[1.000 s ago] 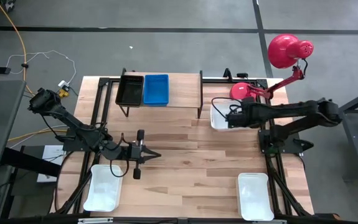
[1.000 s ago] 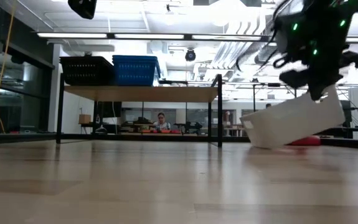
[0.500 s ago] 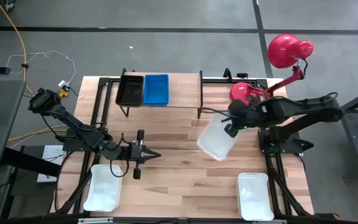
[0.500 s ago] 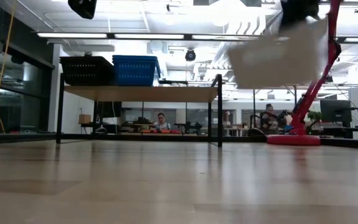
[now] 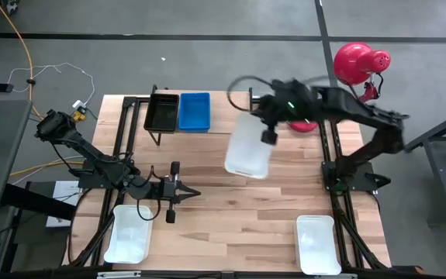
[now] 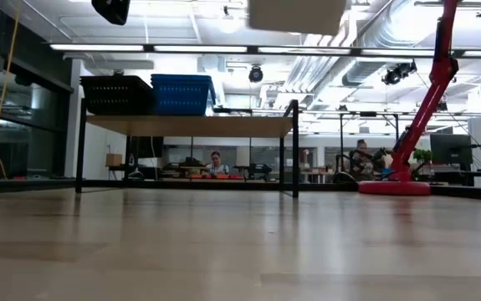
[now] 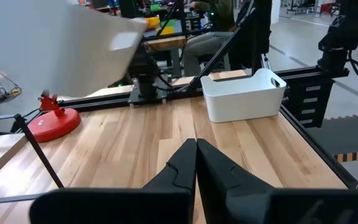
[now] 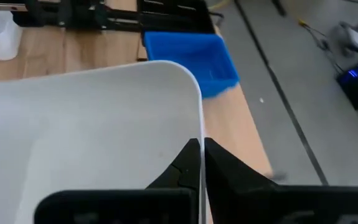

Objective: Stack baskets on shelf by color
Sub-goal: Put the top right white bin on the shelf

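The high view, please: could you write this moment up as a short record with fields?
Shelf: at the table's far edge, holding a black basket and a blue basket side by side
Right gripper: shut on the rim of a white basket, carried in the air beside the shelf
Left gripper: shut, empty, well above the table, left of the middle
Other white baskets: near left and near right corners
Red lamp: far right
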Motion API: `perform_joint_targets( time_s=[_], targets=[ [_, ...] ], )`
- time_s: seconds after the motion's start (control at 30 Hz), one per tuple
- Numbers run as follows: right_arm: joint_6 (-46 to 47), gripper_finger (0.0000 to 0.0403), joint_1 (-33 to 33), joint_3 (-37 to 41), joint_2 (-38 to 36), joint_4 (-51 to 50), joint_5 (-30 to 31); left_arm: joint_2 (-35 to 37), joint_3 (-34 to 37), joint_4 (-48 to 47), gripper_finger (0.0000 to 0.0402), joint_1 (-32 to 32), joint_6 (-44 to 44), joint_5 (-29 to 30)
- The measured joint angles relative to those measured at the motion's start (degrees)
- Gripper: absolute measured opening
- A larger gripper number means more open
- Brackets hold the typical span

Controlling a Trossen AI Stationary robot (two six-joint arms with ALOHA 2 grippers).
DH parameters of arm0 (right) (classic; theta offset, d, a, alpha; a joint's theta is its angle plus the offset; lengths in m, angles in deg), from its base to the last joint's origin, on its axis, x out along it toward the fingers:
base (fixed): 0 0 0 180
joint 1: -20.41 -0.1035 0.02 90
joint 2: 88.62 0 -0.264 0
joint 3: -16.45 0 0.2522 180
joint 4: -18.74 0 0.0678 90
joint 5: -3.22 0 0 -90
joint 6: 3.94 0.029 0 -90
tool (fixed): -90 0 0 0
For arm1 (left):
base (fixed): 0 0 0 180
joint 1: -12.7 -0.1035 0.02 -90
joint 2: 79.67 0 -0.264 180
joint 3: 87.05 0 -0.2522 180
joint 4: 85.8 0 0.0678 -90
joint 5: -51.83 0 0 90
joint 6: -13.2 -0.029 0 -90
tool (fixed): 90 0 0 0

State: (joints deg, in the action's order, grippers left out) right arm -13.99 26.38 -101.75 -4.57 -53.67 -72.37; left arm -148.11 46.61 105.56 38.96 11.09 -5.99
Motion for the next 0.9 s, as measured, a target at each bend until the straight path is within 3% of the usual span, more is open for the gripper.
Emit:
perform_joint_targets(
  time_s=[0.17,0.5,0.9],
  targets=[
    [-9.2,0.0000,7.7,-11.3,10.4,-1.0,-11.2,0.0,0.0,0.0,0.0000,0.0,0.0,0.0],
    [-13.4,0.0000,19.9,-28.3,26.3,-6.4,-21.9,0.0,0.0,0.0,0.0000,0.0,0.0,0.0],
    [-13.6,0.0000,27.3,-28.9,33.2,-6.2,-24.6,0.0,0.0,-1.5,0.0000,0.0,2.0,0.0]
  ],
)
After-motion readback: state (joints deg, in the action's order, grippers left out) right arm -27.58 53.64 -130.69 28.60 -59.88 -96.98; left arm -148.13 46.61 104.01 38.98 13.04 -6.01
